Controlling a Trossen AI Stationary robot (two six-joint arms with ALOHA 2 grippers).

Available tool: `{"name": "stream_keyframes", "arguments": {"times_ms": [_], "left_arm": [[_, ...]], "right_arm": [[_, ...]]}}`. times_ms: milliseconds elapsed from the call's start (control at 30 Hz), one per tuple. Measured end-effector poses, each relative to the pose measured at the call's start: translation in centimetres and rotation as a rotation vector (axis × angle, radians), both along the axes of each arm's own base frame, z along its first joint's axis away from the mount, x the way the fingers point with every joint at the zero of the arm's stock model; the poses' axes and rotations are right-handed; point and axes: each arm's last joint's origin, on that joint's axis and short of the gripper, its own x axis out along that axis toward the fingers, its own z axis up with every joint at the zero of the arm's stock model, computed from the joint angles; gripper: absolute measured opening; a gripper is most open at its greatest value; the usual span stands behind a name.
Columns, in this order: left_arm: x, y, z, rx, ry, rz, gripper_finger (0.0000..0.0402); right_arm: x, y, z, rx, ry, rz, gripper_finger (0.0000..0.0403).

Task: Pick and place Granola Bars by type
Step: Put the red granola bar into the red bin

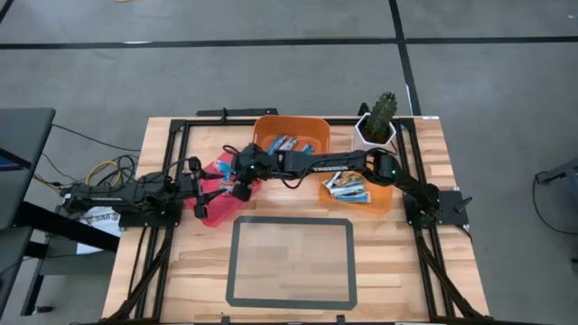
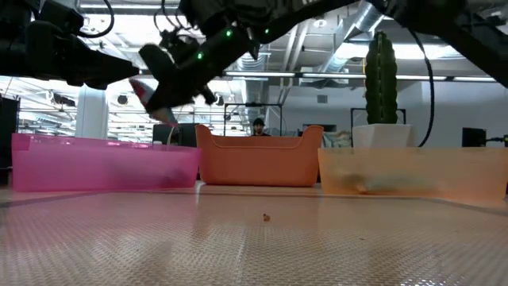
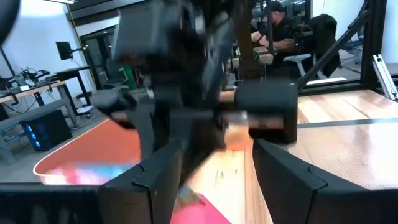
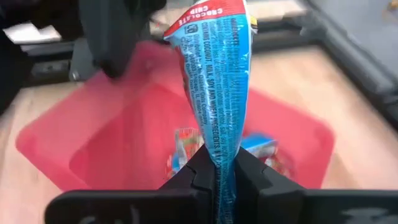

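My right gripper (image 4: 217, 165) is shut on a blue granola bar (image 4: 217, 81) with a red far end, above the pink bin (image 4: 112, 143). In the high view the right arm reaches across the table to that bin (image 1: 215, 209). A few more bars (image 4: 186, 146) lie on the bin's floor. My left gripper (image 3: 214, 168) is open and holds nothing. It hovers at the bin's left side (image 1: 206, 191), facing the right gripper. Blue bars (image 1: 289, 144) lie in the orange bin (image 1: 289, 120), and silvery-blue ones (image 1: 348, 188) lie in the pale orange bin (image 1: 384, 200). My right gripper pinches the blue bar's near end (image 4: 219, 155) between its two fingers. The fingers slant down from the table's right side. The bar sticks out beyond the fingertips along their line, lifted clear above the pink bin.
A cactus in a white pot (image 1: 379, 122) stands at the far right, beside the orange bin. A dark rectangular outline (image 1: 291, 262) marks the near half of the wooden table. A small crumb (image 2: 266, 216) lies on the table. A person (image 3: 280, 31) sits in the room beyond.
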Motion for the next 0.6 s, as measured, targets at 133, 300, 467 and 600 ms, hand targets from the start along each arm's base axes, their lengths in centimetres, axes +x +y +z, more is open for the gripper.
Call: {"name": "stream_keyframes", "arguments": {"times_ms": [133, 300, 467, 600], "left_arm": [[0.00, 0.00, 0.00, 0.000, 0.000, 0.000, 0.0193], [0.00, 0.00, 0.01, 0.000, 0.000, 0.000, 0.0193], [0.00, 0.00, 0.00, 0.000, 0.000, 0.000, 0.0193], [0.00, 0.00, 0.00, 0.000, 0.000, 0.000, 0.0193]], "right_arm": [[0.13, -0.33, -0.62, 0.043, 0.016, -0.002, 0.0018], [-0.04, -0.57, -0.65, 0.054, 0.036, -0.012, 0.0020], [-0.13, -0.75, -0.76, 0.062, 0.048, -0.005, 0.0027], [-0.17, -0.98, -0.79, 0.071, 0.050, 0.001, 0.0035]]}}
